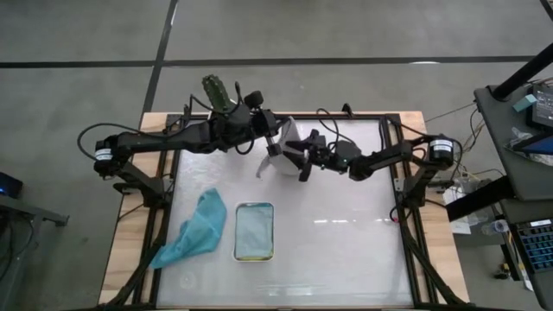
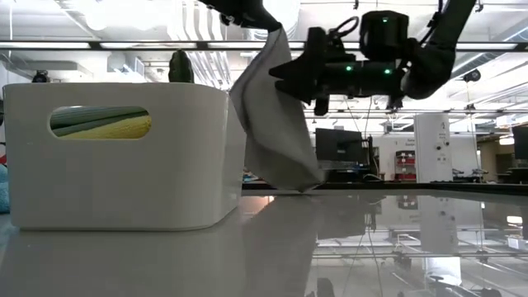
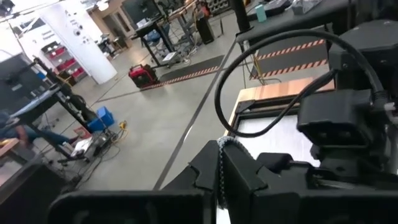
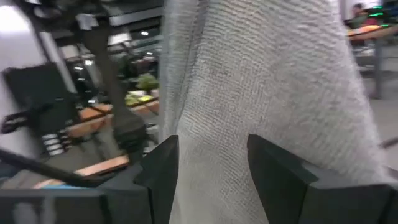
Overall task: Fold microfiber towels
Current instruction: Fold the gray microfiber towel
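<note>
The grey towel [image 2: 276,115] is being held aloft by a top corner in the closed left gripper [image 1: 270,131], hanging limp and light just ahead of the partly open right gripper [image 1: 292,155], so a free side edge is judged the best hold.

Grey concrete floor [image 1: 346,30], ceiling lights [image 2: 99,45]
</note>
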Controlling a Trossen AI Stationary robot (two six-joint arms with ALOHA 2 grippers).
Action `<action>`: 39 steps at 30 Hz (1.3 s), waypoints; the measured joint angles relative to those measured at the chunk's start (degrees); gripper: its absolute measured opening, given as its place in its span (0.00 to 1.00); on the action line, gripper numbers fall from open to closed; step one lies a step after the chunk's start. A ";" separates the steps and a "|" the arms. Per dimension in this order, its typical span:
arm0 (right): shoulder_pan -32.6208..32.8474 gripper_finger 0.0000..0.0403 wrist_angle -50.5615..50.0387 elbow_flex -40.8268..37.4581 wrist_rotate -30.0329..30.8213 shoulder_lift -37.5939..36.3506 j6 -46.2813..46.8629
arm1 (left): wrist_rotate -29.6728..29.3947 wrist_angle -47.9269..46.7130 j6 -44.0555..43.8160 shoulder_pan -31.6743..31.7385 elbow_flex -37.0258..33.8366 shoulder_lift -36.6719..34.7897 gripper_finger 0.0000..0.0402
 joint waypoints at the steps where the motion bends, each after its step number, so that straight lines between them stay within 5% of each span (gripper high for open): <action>1: 0.09 0.45 -0.62 0.67 0.53 0.30 -0.10 | -0.30 -0.06 -0.02 -0.04 -0.01 0.01 0.00; 4: 0.07 0.45 -3.70 2.00 1.79 0.05 -0.26 | -2.76 -1.84 -0.08 -0.16 -0.09 0.01 0.00; 10: -0.10 0.41 -21.22 4.49 18.29 -4.34 -12.40 | -4.08 -7.71 -1.59 -1.19 -0.19 -0.47 0.00; 13: -0.42 0.38 -20.99 4.89 21.76 -6.95 -20.05 | -2.46 -11.14 -3.08 -1.87 -0.20 -0.91 0.00; 17: -0.45 0.34 -25.39 6.07 16.24 -13.18 -24.61 | 1.60 -17.74 -5.92 -2.72 -0.35 -0.93 0.00; 26: -0.31 0.22 -64.86 11.31 -2.16 -26.08 -15.47 | 9.71 -21.33 -8.94 -3.90 -1.04 -0.79 0.00; 34: -1.17 0.13 -68.86 9.36 0.97 -24.44 -15.46 | 9.60 -13.98 -13.53 -0.19 -5.09 4.62 0.00; 39: -0.55 0.14 -68.75 9.11 -2.57 -21.08 -11.72 | 8.27 -13.30 -15.37 2.12 -4.96 8.25 0.00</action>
